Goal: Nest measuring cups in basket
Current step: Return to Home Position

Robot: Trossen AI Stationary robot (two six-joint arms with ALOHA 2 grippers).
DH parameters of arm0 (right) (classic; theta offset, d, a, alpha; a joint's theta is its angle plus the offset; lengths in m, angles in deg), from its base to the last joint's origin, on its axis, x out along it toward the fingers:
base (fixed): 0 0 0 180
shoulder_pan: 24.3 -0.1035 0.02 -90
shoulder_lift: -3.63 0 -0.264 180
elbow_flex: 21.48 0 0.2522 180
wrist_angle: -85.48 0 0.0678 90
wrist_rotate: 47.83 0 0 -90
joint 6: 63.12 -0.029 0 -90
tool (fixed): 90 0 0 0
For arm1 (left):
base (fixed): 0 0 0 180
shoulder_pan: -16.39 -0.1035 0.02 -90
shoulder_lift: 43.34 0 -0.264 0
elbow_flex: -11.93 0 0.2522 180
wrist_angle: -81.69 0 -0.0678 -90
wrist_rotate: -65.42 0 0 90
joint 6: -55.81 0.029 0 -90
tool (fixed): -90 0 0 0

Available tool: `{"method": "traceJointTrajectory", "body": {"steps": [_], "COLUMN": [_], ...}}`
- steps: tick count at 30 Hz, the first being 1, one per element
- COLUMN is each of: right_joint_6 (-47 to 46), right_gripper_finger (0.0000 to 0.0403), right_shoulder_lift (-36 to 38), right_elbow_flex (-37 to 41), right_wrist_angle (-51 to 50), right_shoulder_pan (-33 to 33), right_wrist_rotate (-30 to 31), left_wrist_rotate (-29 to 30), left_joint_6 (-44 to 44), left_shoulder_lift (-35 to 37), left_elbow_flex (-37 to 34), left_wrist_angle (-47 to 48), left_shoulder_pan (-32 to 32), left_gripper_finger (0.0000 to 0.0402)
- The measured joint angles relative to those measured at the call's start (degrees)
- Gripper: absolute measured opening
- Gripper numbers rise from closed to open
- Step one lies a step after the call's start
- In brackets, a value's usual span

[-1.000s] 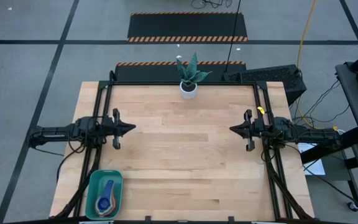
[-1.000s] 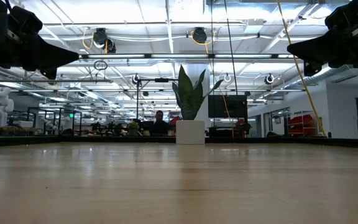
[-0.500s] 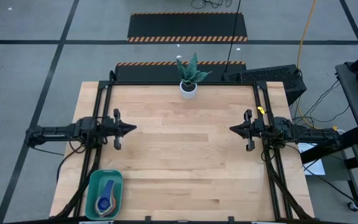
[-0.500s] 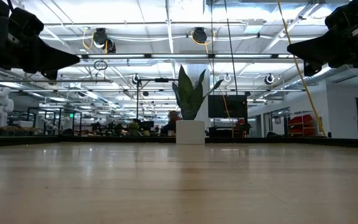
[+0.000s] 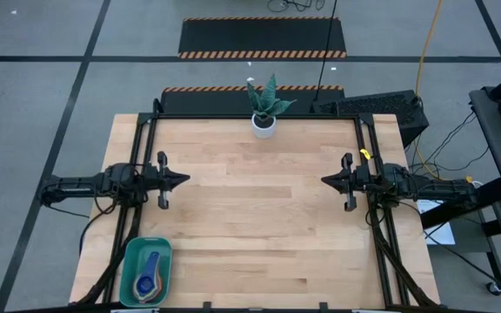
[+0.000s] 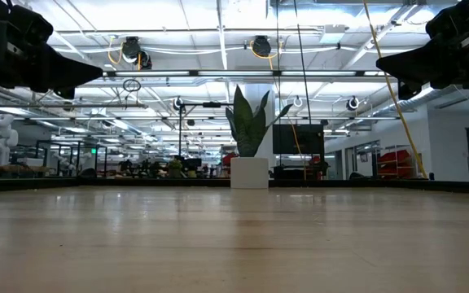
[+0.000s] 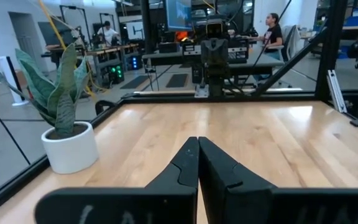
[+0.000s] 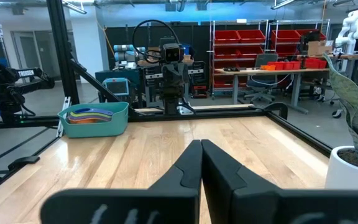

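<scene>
The teal basket (image 5: pixel 146 269) sits at the table's near left corner and also shows in the right wrist view (image 8: pixel 95 121). The measuring cups (image 5: pixel 149 276) lie stacked inside it, their coloured rims (image 8: pixel 91 113) showing above its wall. My left gripper (image 5: pixel 186 180) hovers shut over the table's left side, far from the basket. My right gripper (image 5: pixel 323 181) hovers shut over the right side. Both point at the table's middle, fingertips together in each wrist view (image 7: pixel 198 140) (image 8: pixel 201 144).
A white pot with a green plant (image 5: pixel 263 123) stands at the middle of the far edge. Black frame rails (image 5: pixel 143 148) run along the table's left and right sides. Bare wood (image 5: pixel 255 217) lies between the two grippers.
</scene>
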Motion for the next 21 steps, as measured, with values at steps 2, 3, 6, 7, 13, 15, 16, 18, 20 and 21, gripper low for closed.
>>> {"method": "traceJointTrajectory", "body": {"steps": [2, 3, 6, 7, 13, 15, 16, 18, 20, 21], "right_joint_6": [0.0, 0.0, 0.0, 0.0, 0.0, 0.0, 0.0, 0.0, 0.0, 0.0], "right_gripper_finger": [0.0000, 0.0000, 0.0000, 0.0000, 0.0000, 0.0000, 0.0000, 0.0000, 0.0000, 0.0000], "right_shoulder_lift": [0.0, 0.0, 0.0, 0.0, 0.0, 0.0, 0.0, 0.0, 0.0, 0.0], "right_elbow_flex": [0.0, 0.0, 0.0, 0.0, 0.0, 0.0, 0.0, 0.0, 0.0, 0.0], "right_wrist_angle": [0.0, 0.0, 0.0, 0.0, 0.0, 0.0, 0.0, 0.0, 0.0, 0.0], "right_shoulder_pan": [0.0, 0.0, 0.0, 0.0, 0.0, 0.0, 0.0, 0.0, 0.0, 0.0], "right_wrist_rotate": [0.0, 0.0, 0.0, 0.0, 0.0, 0.0, 0.0, 0.0, 0.0, 0.0], "left_wrist_rotate": [0.0, 0.0, -0.6, -1.1, -1.2, -1.2, -1.2, -1.2, -1.2, -1.2], "left_joint_6": [0.3, 0.4, 0.2, 0.1, 0.1, -0.5, -0.5, -0.2, -0.1, -0.2], "left_shoulder_lift": [0.0, 0.0, 0.0, 0.0, 0.0, -0.1, -0.1, -0.1, -0.1, -0.1], "left_elbow_flex": [0.0, 0.0, 0.0, 0.0, 0.0, 0.0, 0.0, -0.1, -0.1, -0.1], "left_wrist_angle": [0.0, 0.0, 0.2, 0.3, -0.1, -0.6, -0.9, -0.9, -0.9, -0.9], "left_shoulder_pan": [0.0, 0.0, 0.0, 0.0, 0.0, 0.0, 0.0, 0.0, 0.0, 0.0], "left_gripper_finger": [0.0003, 0.0003, 0.0004, 0.0004, 0.0004, 0.0005, 0.0005, 0.0005, 0.0005, 0.0005]}}
